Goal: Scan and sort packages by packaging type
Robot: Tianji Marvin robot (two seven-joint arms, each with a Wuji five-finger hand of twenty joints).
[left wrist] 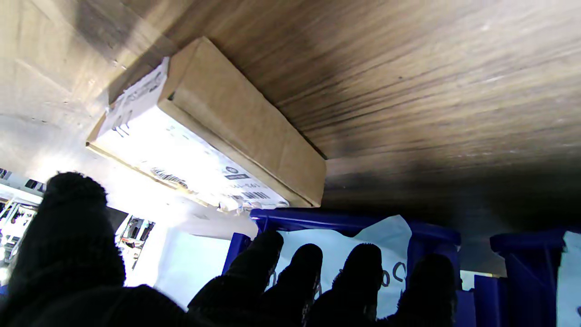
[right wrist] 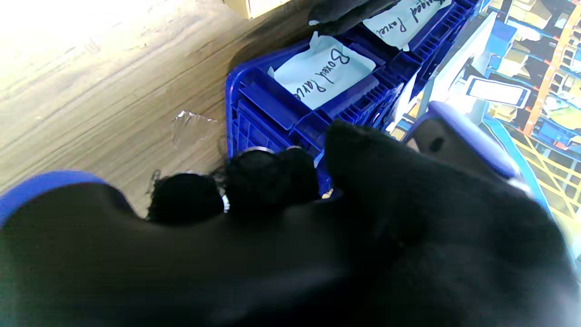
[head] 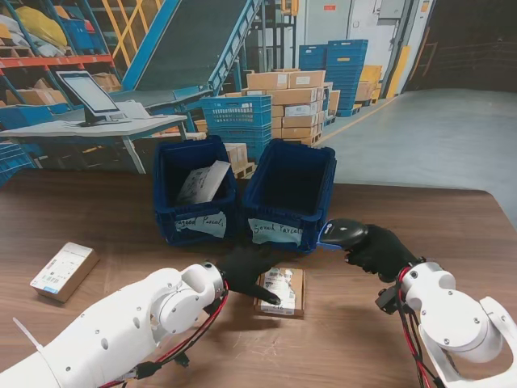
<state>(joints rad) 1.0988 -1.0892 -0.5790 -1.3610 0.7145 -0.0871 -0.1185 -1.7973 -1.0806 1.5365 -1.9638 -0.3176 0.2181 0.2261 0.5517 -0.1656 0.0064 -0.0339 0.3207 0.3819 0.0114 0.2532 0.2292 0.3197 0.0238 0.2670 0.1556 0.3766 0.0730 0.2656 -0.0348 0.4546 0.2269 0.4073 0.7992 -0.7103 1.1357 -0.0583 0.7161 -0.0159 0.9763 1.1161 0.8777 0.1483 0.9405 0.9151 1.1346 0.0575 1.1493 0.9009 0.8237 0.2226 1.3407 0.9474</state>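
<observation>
We work on a brown wood-grain table (head: 97, 202) set in a warehouse, with stacked cartons, blue crates, a conveyor ramp and a side desk with a monitor (head: 87, 94) beyond its far edge. Our landmark is the pair of blue bins at the table's middle: the left bin (head: 194, 194), labelled for bagged parcels, holds a white bagged package (head: 203, 182); the right bin (head: 291, 194), labelled "Boxed Parcels", looks dark inside.

Nearer to us than the bins lies a small cardboard box (head: 281, 291) with a white label, flat on the wood. Our left hand (head: 246, 271), gloved in black, hovers beside it with fingers spread; it grips nothing. Our right hand (head: 380, 250) is wrapped around a black scanner (head: 343, 233), just in front of the right bin's near corner.

Far to the left of the bins a second labelled box (head: 63, 271) lies near the table's left edge. Bare wood stretches right of the bins to the far-right edge.
</observation>
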